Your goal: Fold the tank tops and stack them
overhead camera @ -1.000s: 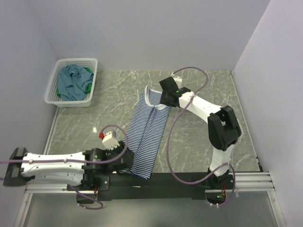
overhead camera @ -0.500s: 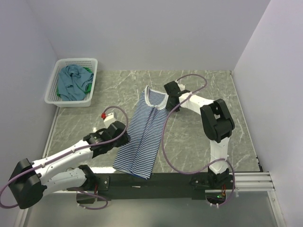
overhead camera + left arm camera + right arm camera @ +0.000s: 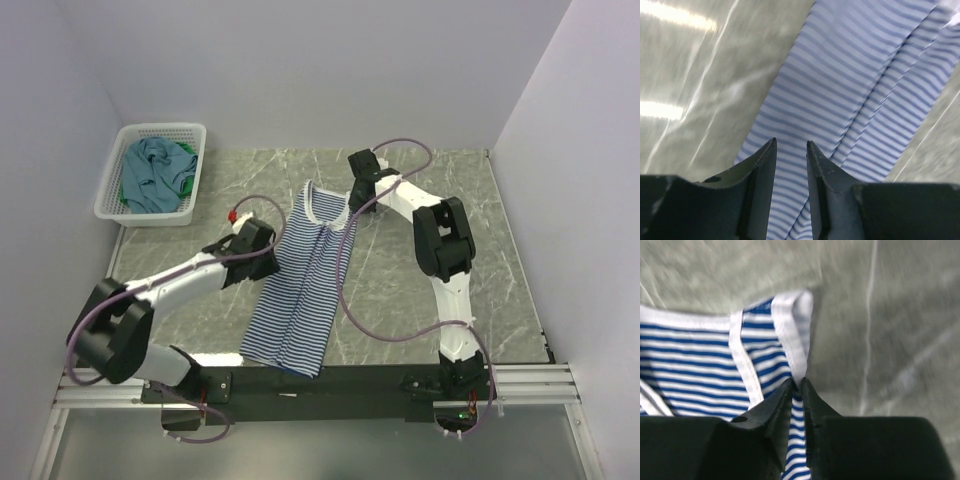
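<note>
The navy-and-white striped tank top (image 3: pixel 303 290) lies stretched lengthwise on the marble table, neckline at the far end. My right gripper (image 3: pixel 356 205) is shut on its white-trimmed shoulder edge (image 3: pixel 796 347), pinched between the fingertips in the right wrist view (image 3: pixel 797 383). My left gripper (image 3: pixel 266 250) hovers over the top's left edge at mid-length. Its jaws stand a little apart with nothing between them, the striped cloth (image 3: pixel 850 90) below my left gripper (image 3: pixel 791 143). The teal-blue top (image 3: pixel 148 172) and a bit of the green top (image 3: pixel 186 178) lie in the basket.
The white lattice basket (image 3: pixel 118 210) stands at the far left by the wall. Purple cables loop over both arms. The black rail (image 3: pixel 330 382) runs along the near edge under the top's hem.
My left gripper has moved from the top's near hem forward along its left side to mid-length. My right gripper has drawn the shoulder slightly farther back. The top still lies about as wide as before.
</note>
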Robot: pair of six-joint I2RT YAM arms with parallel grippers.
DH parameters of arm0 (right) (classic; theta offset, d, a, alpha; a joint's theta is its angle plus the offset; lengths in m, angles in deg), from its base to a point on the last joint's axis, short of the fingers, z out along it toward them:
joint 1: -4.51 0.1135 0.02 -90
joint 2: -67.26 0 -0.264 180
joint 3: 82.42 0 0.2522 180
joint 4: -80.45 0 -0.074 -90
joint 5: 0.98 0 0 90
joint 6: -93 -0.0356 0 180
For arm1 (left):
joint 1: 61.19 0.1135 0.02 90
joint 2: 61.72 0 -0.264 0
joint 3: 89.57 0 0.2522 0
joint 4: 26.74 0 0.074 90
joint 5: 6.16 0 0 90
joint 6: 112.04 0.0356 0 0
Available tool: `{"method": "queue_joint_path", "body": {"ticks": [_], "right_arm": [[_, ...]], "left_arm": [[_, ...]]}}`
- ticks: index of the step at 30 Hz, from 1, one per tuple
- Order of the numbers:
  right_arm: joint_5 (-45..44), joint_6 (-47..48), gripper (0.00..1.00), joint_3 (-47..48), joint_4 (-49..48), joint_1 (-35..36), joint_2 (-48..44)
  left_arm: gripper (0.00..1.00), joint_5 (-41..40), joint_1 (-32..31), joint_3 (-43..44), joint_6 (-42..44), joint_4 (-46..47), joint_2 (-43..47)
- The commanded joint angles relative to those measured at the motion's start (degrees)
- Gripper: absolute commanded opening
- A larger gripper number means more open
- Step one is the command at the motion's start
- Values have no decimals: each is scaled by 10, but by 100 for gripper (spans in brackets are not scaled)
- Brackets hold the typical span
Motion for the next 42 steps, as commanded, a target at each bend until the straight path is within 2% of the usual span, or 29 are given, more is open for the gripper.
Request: {"method": "queue_joint_path", "body": {"ticks": [1, 6, 9, 14, 17, 20, 21, 24, 25, 27, 28, 29, 30, 31, 33, 34, 35, 36, 37, 39, 40, 42], "right_arm": [[10, 19, 19, 74, 41, -15, 39], [37, 28, 8, 169, 68, -34, 95], [46, 36, 5, 234, 79, -43, 127], [74, 51, 4, 360, 78, -66, 186], [97, 58, 8, 388, 43, -83, 199], [126, 63, 37, 380, 5, -99, 191], [127, 70, 52, 380, 2, -104, 187], [122, 79, 64, 368, 2, -109, 154], [115, 79, 66, 358, 5, -109, 123], [88, 68, 68, 300, 16, -109, 81], [81, 61, 68, 267, 17, -108, 25], [67, 54, 68, 177, 10, -105, -8], [62, 41, 68, 122, -3, -102, -79], [57, 39, 68, 9, -18, -90, -119], [32, 20, 68, -96, -52, -74, -192], [27, 15, 67, -145, -63, -66, -263], [22, -3, 67, -237, -76, -46, -297], [16, -11, 67, -282, -81, -37, -329], [18, -19, 67, -360, -88, -24, -392], [3, -44, 67, -422, -82, 11, -473], [2, -55, 67, -481, -78, 27, -502], [6, -82, 66, -533, -85, 75, -574]], "left_arm": [[36, 22, 22, 71, 40, 30, -53], [36, 41, 64, 151, 56, 30, -128], [36, 59, 87, 205, 65, 26, -178], [36, 93, 110, 299, 67, 15, -248], [38, 106, 112, 318, 62, 25, -261], [41, 122, 112, 289, 57, 40, -241], [43, 126, 112, 258, 56, 55, -219], [45, 129, 111, 195, 38, 84, -147], [45, 133, 107, 144, 32, 95, -124], [44, 113, 95, 79, 23, 84, -60], [43, 95, 83, 60, 18, 80, -39], [42, 77, 76, 39, 10, 79, 4], [41, 66, 59, -1, 2, 75, 26], [40, 53, 50, -19, -11, 62, 48], [38, 0, 15, -65, -30, 36, 114], [38, -16, 3, -80, -41, 11, 135], [38, -45, -10, -95, -64, 0, 177], [38, -61, -35, -124, -78, -12, 197], [39, -74, -45, -139, -107, -27, 217], [44, -82, -71, -178, -123, -32, 260], [45, -85, -78, -189, -139, -33, 270], [46, -91, -100, -217, -152, -35, 291]]}}
